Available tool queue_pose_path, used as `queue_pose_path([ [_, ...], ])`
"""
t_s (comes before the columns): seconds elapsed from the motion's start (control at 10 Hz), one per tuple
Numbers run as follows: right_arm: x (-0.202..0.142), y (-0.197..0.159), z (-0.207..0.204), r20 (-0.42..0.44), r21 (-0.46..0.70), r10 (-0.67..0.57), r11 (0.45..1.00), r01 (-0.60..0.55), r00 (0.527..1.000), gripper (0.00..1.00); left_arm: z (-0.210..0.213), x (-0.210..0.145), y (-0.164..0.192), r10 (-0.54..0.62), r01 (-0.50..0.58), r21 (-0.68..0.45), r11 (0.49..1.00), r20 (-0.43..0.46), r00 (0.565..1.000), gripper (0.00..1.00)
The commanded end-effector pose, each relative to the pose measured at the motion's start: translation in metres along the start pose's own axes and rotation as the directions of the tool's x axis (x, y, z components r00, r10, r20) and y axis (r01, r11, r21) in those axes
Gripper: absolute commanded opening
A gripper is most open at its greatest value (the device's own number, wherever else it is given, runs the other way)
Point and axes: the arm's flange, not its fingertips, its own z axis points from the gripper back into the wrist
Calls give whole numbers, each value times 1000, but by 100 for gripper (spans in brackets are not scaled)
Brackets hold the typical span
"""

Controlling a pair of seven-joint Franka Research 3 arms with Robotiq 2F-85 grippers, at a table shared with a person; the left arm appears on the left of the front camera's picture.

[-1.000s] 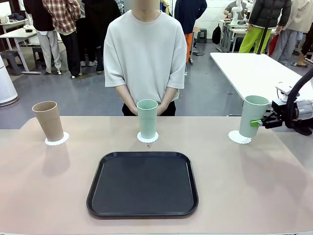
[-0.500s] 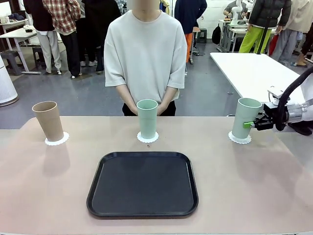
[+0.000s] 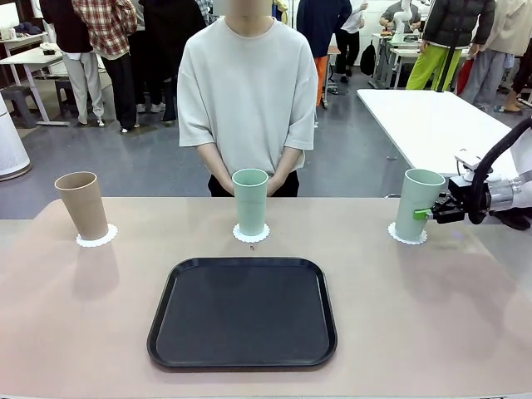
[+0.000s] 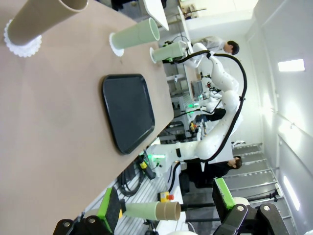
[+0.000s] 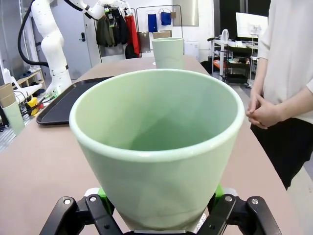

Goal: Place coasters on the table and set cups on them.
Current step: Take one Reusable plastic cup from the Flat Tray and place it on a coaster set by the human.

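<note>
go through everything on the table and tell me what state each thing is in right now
Tan cup: upright, on its coaster.
Middle green cup: upright, on coaster.
Right green cup: on coaster, gripped by right end effector.
Black tray: empty.
Left end effector: open, holding nothing.

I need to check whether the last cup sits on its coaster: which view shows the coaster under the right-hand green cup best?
The front view: the right coaster shows its scalloped edge under the green cup held by the right claw. The left wrist view shows it small and far off. In the right wrist view the cup hides it.
</note>
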Motion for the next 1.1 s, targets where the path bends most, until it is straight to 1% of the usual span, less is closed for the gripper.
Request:
queue_pose_path([
  [0.0,0,-9,1,-25,1,-19,1000,19,1000,85,1,-1,-2,-10,10,-14,1000,12,1000,100],
  [0.4,-6,-9,-1,-86,-11,-24,1000,23,996,85,1,-1,-2,-10,10,-14,1000,12,1000,100],
  [0.5,-7,-9,-1,-87,-5,-26,1000,25,996,85,1,-1,-2,-10,10,-14,1000,12,1000,100],
  [0.6,-7,-8,0,-87,4,-25,1000,25,996,100,1,-1,-2,-10,10,-14,1000,12,1000,100],
  [0.7,-6,-7,-1,-91,7,-26,1000,26,996,100,1,-1,-2,-10,10,-14,1000,12,1000,100],
  [1.0,4,-3,7,-156,0,-45,999,45,987,100,1,-1,-2,-10,10,-14,1000,12,1000,100],
])
